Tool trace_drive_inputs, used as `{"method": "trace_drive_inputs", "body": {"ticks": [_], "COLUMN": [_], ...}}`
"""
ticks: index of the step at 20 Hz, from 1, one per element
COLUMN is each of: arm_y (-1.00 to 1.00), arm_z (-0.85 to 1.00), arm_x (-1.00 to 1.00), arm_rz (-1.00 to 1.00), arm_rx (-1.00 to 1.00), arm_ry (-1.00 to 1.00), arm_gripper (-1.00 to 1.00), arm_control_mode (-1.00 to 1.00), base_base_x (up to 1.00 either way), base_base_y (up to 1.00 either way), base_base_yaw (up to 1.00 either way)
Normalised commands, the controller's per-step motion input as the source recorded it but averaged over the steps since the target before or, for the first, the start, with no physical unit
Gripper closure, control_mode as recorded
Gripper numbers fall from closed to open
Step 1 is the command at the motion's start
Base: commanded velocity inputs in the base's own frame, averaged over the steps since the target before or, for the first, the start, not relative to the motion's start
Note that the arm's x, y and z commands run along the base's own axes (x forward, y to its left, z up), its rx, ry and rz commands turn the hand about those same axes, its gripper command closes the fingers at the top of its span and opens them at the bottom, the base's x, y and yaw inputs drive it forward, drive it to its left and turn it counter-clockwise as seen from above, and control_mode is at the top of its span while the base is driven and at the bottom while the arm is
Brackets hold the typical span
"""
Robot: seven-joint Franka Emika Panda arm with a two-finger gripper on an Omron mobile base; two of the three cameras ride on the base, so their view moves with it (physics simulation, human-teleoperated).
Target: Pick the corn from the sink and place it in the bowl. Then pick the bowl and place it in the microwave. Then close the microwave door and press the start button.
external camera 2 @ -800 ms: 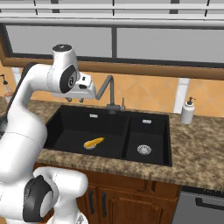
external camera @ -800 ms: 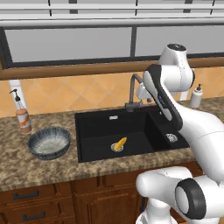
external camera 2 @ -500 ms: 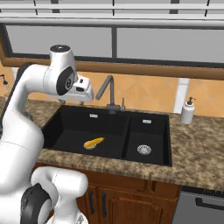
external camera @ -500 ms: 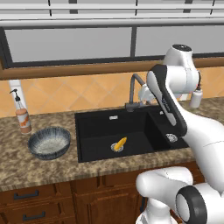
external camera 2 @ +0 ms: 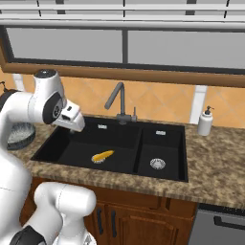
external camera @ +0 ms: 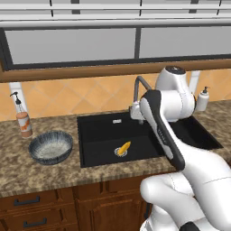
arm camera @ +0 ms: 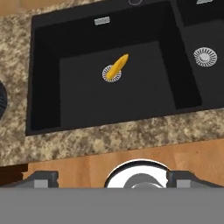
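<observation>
The corn, a small yellow-orange cob, lies on the round drain of the left basin of the black sink. My gripper hangs high above the sink's near edge, open, with its fingertips wide apart and nothing between them. In the base views the hand is over the left basin, near the faucet. The blue-grey ribbed bowl stands empty on the counter left of the sink. The microwave and its door are out of view.
A dark gooseneck faucet rises behind the sink. A pump bottle with an orange label stands at the back left, a white soap bottle at the back right. Speckled granite counter surrounds the sink.
The arm has folded lower and the hand has come down and toward the left basin. The corn and the bowl have not moved.
</observation>
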Motion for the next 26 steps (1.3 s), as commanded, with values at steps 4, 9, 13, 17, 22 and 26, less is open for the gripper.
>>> {"method": "trace_drive_inputs", "body": {"ticks": [4, 9, 13, 17, 22, 26], "arm_y": [0.43, 0.0, 0.0, 0.0, -0.12, -0.28], "arm_z": [-0.42, -0.51, -0.6, -0.55, -0.58, -0.47], "arm_x": [0.28, 0.57, 0.65, 0.53, 0.48, 0.46], "arm_rz": [-0.22, -0.05, -0.02, -0.01, 0.0, 0.0], "arm_rx": [-0.02, 0.0, 0.0, -0.05, 0.0, 0.0], "arm_ry": [0.16, 0.17, 0.14, 0.05, 0.09, 0.09], "arm_gripper": [-1.0, -1.0, -1.0, -1.0, -1.0, -1.0], "arm_control_mode": [-1.0, -1.0, -1.0, -1.0, -1.0, -1.0], "base_base_x": [0.0, 0.0, 0.0, 0.0, 0.0, 0.0], "base_base_y": [0.0, 0.0, 0.0, 0.0, 0.0, 0.0], "base_base_yaw": [0.0, 0.0, 0.0, 0.0, 0.0, 0.0]}}
